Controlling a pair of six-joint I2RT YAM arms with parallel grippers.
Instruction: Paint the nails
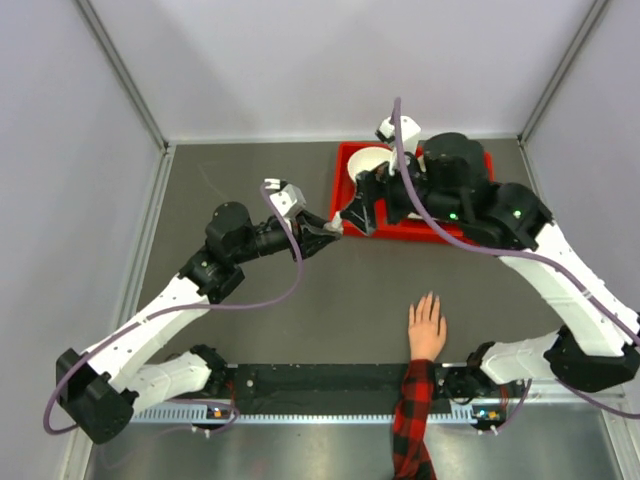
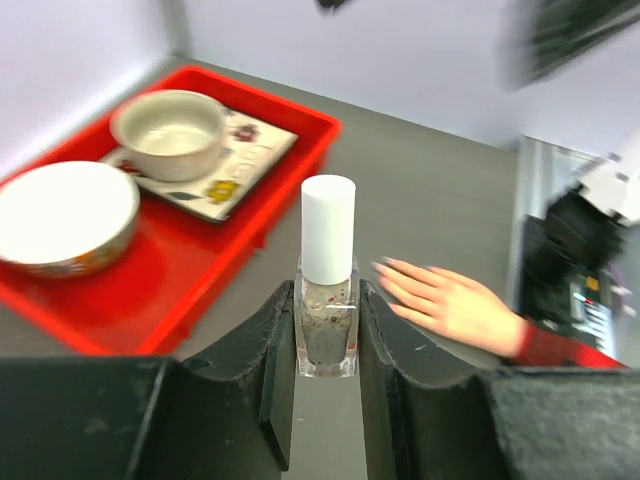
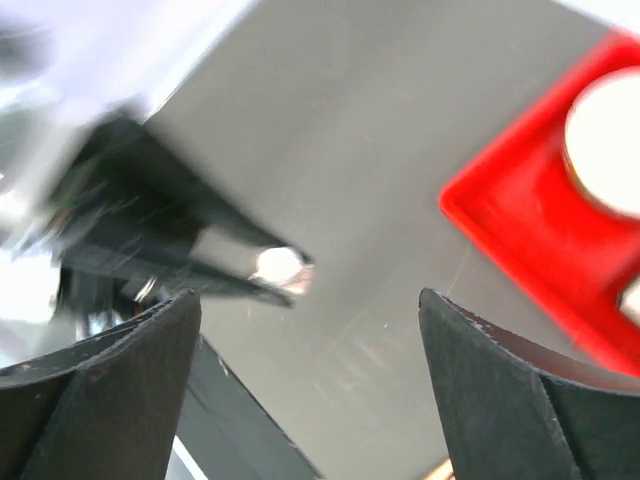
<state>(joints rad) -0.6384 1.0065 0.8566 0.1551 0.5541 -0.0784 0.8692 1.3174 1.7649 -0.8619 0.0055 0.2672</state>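
Grey table (image 1: pixel 300 320): left gripper (image 2: pixel 325 305) clamped on upright white-capped polish bottle (image 2: pixel 328 235), right gripper (image 3: pixel 308 300) spread wide close by, nails (image 1: pixel 430 298) on hand (image 1: pixel 427 332) lying flat near front edge.

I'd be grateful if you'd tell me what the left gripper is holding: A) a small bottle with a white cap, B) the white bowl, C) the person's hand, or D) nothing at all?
A: in the left wrist view the left gripper clamps the small bottle from both sides, with the bottle upright between its fingers.
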